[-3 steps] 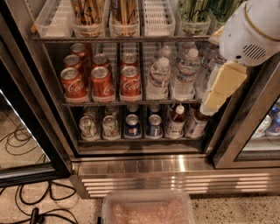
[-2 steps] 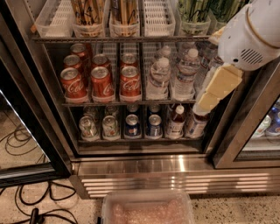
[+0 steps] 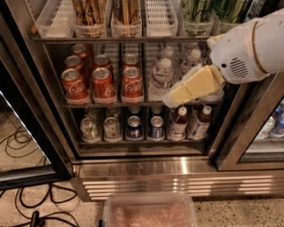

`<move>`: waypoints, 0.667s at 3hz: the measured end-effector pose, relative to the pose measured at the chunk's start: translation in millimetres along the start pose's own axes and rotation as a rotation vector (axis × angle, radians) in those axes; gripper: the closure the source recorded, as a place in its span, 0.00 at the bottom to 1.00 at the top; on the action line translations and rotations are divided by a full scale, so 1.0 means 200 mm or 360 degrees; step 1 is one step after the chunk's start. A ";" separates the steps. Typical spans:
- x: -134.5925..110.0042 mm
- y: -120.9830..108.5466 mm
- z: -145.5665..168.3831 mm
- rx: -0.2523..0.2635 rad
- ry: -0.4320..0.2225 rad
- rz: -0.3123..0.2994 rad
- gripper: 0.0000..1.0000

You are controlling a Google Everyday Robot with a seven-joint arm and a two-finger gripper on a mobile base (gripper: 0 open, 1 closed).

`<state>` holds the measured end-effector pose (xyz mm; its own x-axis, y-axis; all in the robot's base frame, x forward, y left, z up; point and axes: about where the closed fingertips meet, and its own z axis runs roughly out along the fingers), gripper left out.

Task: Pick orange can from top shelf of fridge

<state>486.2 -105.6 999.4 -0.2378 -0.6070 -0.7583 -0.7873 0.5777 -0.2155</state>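
- Gripper: a tan wedge pointing down-left, in front of the middle rack. It is open and has hold of nothing.
- Behind it: water bottles, partly hidden.
- Up-left: orange cans in clear trays on the top shelf, tops cut off.
- Above: green cans, also cut off.
- Left: red cans.
- Below: the fridge base, then a bin with blurred pink contents.

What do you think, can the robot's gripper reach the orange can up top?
Probably yes: nothing blocks the orange can on the top shelf. The gripper sits lower, before the water bottles, and must rise leftward.
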 end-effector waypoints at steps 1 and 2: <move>-0.17 -0.04 0.02 0.0084 -0.0281 0.0150 0.00; -0.34 -0.07 0.04 0.0143 -0.0466 0.0157 0.00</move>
<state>518.5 -68.1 1050.1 -0.1262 -0.3703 -0.9203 -0.7121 0.6797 -0.1759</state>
